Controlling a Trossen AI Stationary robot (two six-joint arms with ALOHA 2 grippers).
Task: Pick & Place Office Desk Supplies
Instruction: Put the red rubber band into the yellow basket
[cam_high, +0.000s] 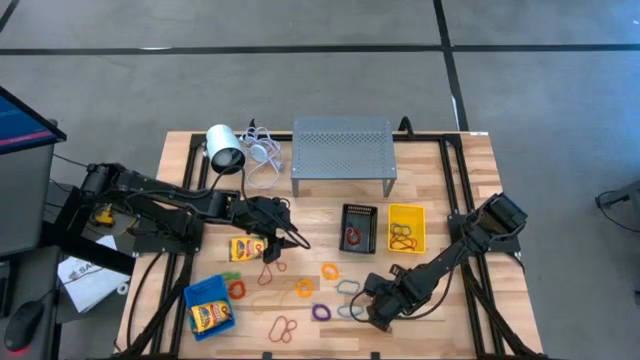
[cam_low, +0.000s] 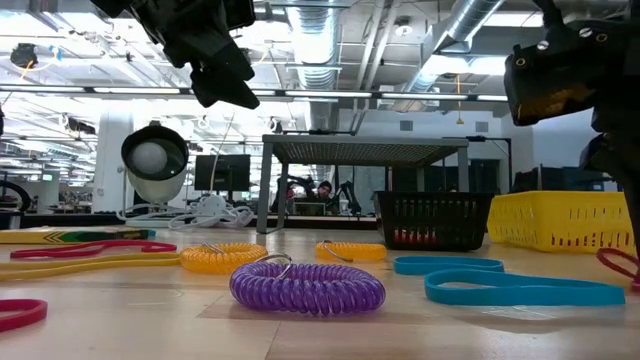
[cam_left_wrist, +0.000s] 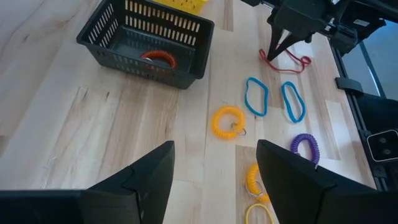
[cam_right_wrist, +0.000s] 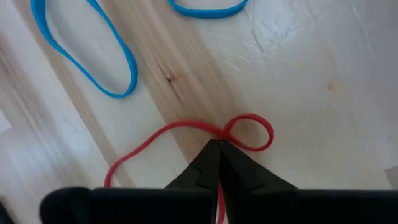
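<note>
Left gripper (cam_high: 290, 240) hangs above the tabletop (cam_high: 440, 300) with fingers (cam_left_wrist: 146, 180) spread and nothing between them. It sits just right of a yellow crayon box (cam_high: 246, 248), over the red band (cam_high: 268, 275) area; an orange coil band (cam_left_wrist: 228, 121) lies ahead of it on the wood. Left arm reaches in from the left edge, stretched nearly level across the tabletop.

Right gripper (cam_right_wrist: 219, 149) is clenched on a red rubber band (cam_right_wrist: 186, 134), fingertips pinching the band where it twists into a small loop, low at the tabletop surface. Two pale blue bands (cam_right_wrist: 87, 50) lie just beyond it, flat on the wood. Right arm comes in from the right edge, angled down and toward the front centre of the tabletop (cam_high: 385, 305).

Counts, left to right:
- blue bin (cam_high: 210, 308): 1, front left, holding a second crayon box (cam_high: 212, 316).
- crayon boxes: 2.
- loose bands on the tabletop: several; purple coil (cam_low: 307, 287), orange coils, red, yellow and pale blue loops. Exact total cannot be told.
- black bin (cam_high: 358, 228): 1, red band inside.
- yellow bin (cam_high: 406, 228): 1, just right of the black bin, bands inside.
</note>
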